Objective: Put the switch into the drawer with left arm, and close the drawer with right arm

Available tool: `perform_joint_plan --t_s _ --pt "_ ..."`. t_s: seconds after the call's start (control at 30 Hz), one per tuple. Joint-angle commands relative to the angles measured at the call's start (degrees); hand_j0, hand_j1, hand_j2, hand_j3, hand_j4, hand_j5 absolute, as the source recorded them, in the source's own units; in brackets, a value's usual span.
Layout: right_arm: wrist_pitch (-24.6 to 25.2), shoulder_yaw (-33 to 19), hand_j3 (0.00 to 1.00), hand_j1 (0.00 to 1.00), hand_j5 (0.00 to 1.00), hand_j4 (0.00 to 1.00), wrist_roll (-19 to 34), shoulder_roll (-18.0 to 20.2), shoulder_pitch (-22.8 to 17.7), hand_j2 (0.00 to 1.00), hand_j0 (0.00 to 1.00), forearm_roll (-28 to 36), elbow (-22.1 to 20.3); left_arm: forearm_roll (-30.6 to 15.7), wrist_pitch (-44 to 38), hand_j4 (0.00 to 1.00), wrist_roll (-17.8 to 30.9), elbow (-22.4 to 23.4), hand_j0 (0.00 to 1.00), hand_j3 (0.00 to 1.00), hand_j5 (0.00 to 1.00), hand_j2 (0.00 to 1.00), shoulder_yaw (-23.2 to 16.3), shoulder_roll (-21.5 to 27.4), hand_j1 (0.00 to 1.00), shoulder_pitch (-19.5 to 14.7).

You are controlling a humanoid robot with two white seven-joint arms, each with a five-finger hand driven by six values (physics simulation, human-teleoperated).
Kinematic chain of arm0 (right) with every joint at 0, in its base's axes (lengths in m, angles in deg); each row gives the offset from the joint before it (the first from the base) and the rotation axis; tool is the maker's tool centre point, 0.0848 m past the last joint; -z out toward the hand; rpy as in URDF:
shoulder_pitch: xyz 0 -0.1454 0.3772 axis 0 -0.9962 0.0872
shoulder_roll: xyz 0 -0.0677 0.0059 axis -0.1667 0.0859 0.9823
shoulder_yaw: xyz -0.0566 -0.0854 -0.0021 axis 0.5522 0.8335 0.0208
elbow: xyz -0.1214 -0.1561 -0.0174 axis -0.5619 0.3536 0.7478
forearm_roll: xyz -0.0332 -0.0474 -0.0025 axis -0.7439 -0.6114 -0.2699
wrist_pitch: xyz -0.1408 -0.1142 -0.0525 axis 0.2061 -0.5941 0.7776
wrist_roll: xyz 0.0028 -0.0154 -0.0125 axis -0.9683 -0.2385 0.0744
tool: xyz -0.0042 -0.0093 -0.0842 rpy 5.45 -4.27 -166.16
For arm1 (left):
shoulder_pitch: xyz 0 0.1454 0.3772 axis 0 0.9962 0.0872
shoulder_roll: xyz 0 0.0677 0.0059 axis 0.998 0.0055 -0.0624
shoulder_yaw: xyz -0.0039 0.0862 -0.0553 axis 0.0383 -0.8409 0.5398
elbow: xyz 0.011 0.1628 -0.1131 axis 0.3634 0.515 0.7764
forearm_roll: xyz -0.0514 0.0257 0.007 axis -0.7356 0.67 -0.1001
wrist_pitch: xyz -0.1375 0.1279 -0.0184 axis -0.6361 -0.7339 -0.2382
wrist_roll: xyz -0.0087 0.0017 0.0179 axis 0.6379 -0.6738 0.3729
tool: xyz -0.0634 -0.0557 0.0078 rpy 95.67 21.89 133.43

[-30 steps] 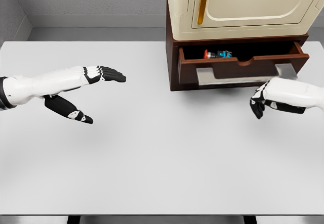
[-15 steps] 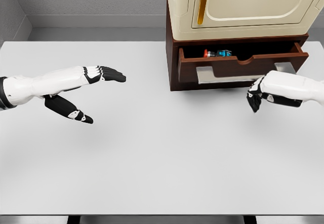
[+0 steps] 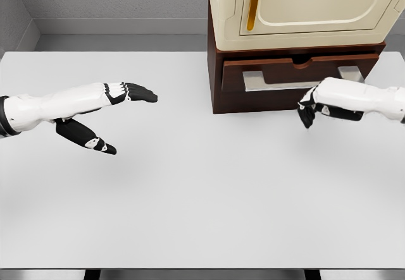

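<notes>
The brown drawer [image 3: 278, 71] sits pushed into the dark wooden base under the cream cabinet, its front nearly flush. The switch is hidden from view. My right hand [image 3: 308, 108] hangs just below and in front of the drawer's front, its black fingers curled downward and holding nothing. My left hand [image 3: 126, 106] hovers over the table at the left, far from the drawer. Its fingers are stretched out flat, the thumb points down, and it holds nothing.
A cream cabinet [image 3: 304, 8] with a gold handle stands on the wooden base at the table's back right. The white table [image 3: 190, 185] spreads in front of both arms, with a grey wall behind it.
The drawer has slid shut, hiding the switch that lay inside. My right hand moved up and left against the drawer front. The left arm stayed still.
</notes>
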Motion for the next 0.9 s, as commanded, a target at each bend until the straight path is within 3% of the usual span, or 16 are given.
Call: perform_joint_plan --t_s 0.0,0.13,0.6,0.7,0.87 --pt "0.15 1.40 0.18 0.18 0.18 0.18 -0.02 -0.80 0.17 0.18 0.18 0.23 1.78 -0.48 -0.13 1.00 -0.02 -0.01 1.00 1.00 1.00 1.00 0.04 0.05 1.00 0.01" --pt "0.15 4.66 0.18 0.18 0.18 0.18 -0.02 -2.65 3.16 0.18 0.18 0.23 4.41 -0.48 -0.13 1.00 -0.02 -0.01 1.00 1.00 1.00 1.00 0.04 0.05 1.00 0.01" --pt "0.15 4.75 0.18 0.18 0.18 0.18 -0.02 -3.18 4.31 0.18 0.18 -0.56 6.52 -0.56 -0.13 1.00 -0.02 0.78 1.00 1.00 1.00 1.00 0.04 0.05 1.00 0.01" --pt "0.15 7.73 0.18 0.18 0.18 0.18 -0.02 -4.76 6.76 0.18 0.18 -0.65 8.63 -0.56 -0.13 1.00 -0.02 0.78 1.00 1.00 1.00 1.00 0.04 0.05 1.00 0.01" --pt "0.15 7.82 0.18 0.18 0.18 0.18 -0.02 -4.76 7.03 0.18 0.18 -0.56 8.37 -0.56 -0.13 1.00 -0.02 0.78 1.00 1.00 1.00 1.00 0.04 0.05 1.00 0.01"
